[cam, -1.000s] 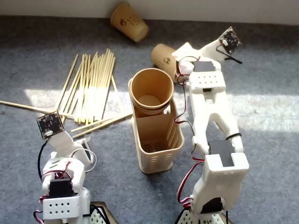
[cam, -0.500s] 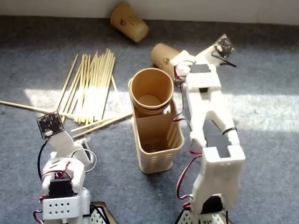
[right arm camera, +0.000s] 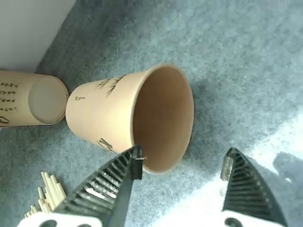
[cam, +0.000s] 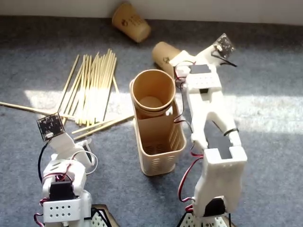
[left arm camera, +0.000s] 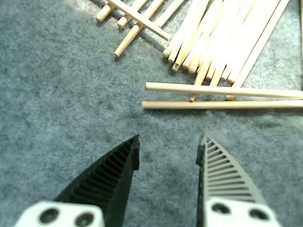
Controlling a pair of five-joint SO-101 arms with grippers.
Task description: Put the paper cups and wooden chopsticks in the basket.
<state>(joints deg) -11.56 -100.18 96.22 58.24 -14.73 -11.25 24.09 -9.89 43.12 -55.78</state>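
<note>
My right gripper is spread wide, its jaws on either side of the open mouth of a paper cup that lies on its side on the grey carpet. One jaw's tip sits right at the rim, though I cannot tell if it touches, and the other jaw stands clear. Just past that cup's base lies a second cup, also tipped over. My left gripper is spread too and holds nothing, with carpet between its jaws. Two wooden chopsticks lie crosswise just ahead of the tips, and the main bundle fans out beyond them. The high view adds what stands between my arms: the basket, with stacked cups standing in its far end, near the right gripper's cup.
</note>
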